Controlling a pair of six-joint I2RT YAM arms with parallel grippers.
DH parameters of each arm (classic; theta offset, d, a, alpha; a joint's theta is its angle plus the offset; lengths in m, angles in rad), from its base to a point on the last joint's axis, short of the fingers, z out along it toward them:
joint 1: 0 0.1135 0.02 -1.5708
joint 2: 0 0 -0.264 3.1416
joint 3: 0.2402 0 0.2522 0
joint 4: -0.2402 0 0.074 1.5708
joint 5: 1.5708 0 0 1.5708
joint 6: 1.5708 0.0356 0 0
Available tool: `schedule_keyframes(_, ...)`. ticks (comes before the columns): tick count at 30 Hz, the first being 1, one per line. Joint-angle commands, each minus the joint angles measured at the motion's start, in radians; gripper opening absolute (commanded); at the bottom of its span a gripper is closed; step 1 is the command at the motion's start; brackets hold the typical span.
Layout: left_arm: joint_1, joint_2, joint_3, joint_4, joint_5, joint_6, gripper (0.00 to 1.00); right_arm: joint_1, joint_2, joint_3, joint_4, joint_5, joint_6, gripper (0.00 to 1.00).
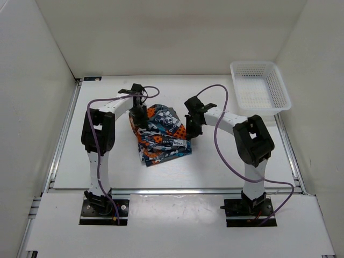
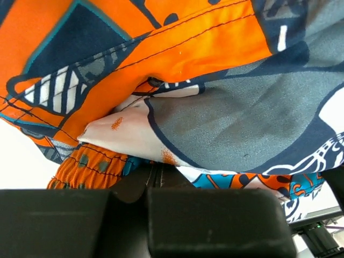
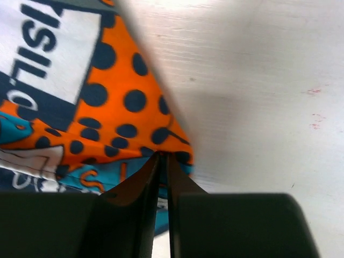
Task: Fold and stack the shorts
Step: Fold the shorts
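The right gripper (image 3: 164, 161), black and wedge-tipped, is pinched tight on a thin orange, dark-dotted corner of the shorts (image 1: 161, 134). The left gripper (image 2: 148, 183) is clamped on their stitched orange hem. The shorts are soft and creased, and lie bunched on the smooth white table (image 1: 215, 166), well left of the mesh basket (image 1: 283, 92). The left arm (image 1: 99, 134) and right arm (image 1: 252, 142) arch elbow-up, wrists angled down.

Right tool (image 3: 163, 158) pinching the shorts (image 3: 107, 107)
Its jaws, nearly together at 6 o'clock, grip the orange, dark-dotted corner; the white desk (image 3: 258, 97) spreads toward 3 o'clock.
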Motion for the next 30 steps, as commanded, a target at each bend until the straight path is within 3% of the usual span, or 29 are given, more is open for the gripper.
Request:
schedule_keyframes(1,0.024,-0.049,0.017,-0.004,0.015,0.064,0.10,0.020,-0.069,0.057,-0.054,0.036,-0.022,0.13)
schedule_keyframes(7,0.024,-0.201,0.088,-0.085,0.040,0.102,0.10,0.029,-0.144,0.180,-0.084,0.072,-0.055,0.13)
schedule_keyframes(11,0.033,-0.289,0.088,-0.118,0.040,0.102,0.10,0.029,-0.057,0.270,-0.106,0.029,-0.066,0.14)
schedule_keyframes(16,0.042,-0.460,0.001,-0.127,0.031,0.082,0.10,0.048,-0.122,0.203,-0.115,0.061,-0.054,0.20)
schedule_keyframes(17,0.051,-0.496,-0.039,-0.127,0.031,0.082,0.10,0.048,-0.153,0.176,-0.115,0.088,-0.054,0.23)
schedule_keyframes(19,0.051,-0.569,-0.073,-0.127,-0.024,0.073,0.10,0.048,-0.228,0.087,-0.129,0.162,-0.045,0.55)
schedule_keyframes(21,0.051,-0.684,-0.095,-0.157,-0.116,0.064,0.28,0.048,-0.349,0.039,-0.156,0.261,-0.045,0.87)
schedule_keyframes(22,0.051,-0.721,-0.108,-0.167,-0.139,0.064,0.46,0.048,-0.432,-0.001,-0.173,0.370,-0.036,0.91)
schedule_keyframes(24,0.051,-0.825,-0.109,-0.191,-0.196,0.064,1.00,0.048,-0.516,-0.035,-0.238,0.466,-0.025,0.97)
schedule_keyframes(26,0.051,-0.917,-0.109,-0.204,-0.215,0.053,1.00,0.048,-0.648,-0.080,-0.300,0.589,0.007,0.99)
schedule_keyframes(30,0.051,-1.058,-0.121,-0.213,-0.250,0.018,1.00,0.039,-0.855,-0.147,-0.396,0.697,0.056,0.99)
